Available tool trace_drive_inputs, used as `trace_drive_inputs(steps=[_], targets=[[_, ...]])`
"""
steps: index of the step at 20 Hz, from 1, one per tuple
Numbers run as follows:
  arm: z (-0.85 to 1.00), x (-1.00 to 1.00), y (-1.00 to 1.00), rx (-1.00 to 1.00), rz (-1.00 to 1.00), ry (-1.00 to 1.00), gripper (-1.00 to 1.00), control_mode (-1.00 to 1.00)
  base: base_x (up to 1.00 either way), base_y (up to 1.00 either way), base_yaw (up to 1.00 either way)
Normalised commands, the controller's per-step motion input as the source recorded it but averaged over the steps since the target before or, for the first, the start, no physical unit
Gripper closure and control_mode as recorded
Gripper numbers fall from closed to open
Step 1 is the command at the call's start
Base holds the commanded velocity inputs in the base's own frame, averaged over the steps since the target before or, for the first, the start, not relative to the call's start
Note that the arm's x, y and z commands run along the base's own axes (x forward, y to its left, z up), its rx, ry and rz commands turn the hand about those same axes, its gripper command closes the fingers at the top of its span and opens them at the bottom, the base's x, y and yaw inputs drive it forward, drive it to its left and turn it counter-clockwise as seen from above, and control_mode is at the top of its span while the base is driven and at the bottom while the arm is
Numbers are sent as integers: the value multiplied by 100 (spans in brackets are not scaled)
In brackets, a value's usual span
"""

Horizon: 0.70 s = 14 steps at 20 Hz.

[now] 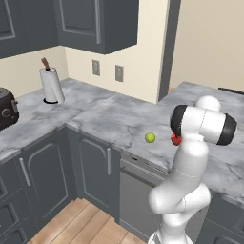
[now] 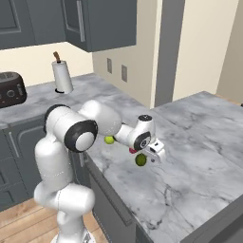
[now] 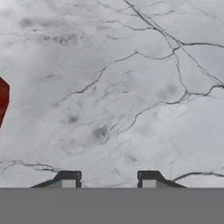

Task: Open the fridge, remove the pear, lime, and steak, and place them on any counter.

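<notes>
On the marbled counter (image 2: 190,142) my gripper (image 2: 154,155) hovers low, pointing down at the stone. In the hand view its fingertips (image 3: 68,177) stand apart over bare marble with nothing between them. The dark green lime (image 2: 140,160) lies just beside the hand, on its near-left side. The red steak (image 2: 133,150) sits right behind the lime and shows at the left edge of the hand view as the steak (image 3: 2,103). Further left lies the yellow-green pear (image 2: 109,140), also seen as the pear (image 1: 150,137), next to the steak (image 1: 175,139), which my arm half hides. The fridge is out of view.
A paper towel roll (image 1: 51,85) and a dark toaster (image 1: 5,108) stand on the far left stretch of counter. Wall cabinets (image 1: 95,24) hang above. The counter's front edge (image 2: 109,190) runs close below the fruit.
</notes>
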Motion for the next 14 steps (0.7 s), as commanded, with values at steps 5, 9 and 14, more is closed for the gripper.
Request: trace_drive_inputs(steps=[5,9,14], targets=[[33,-40,-13,0,0,-31,-100,-100,0,0,0],[91,-98,47,-4,3,-43,-100,-100,0,0,0],[99,-97,97,-22,1,-24,-100,-100,0,0,0]])
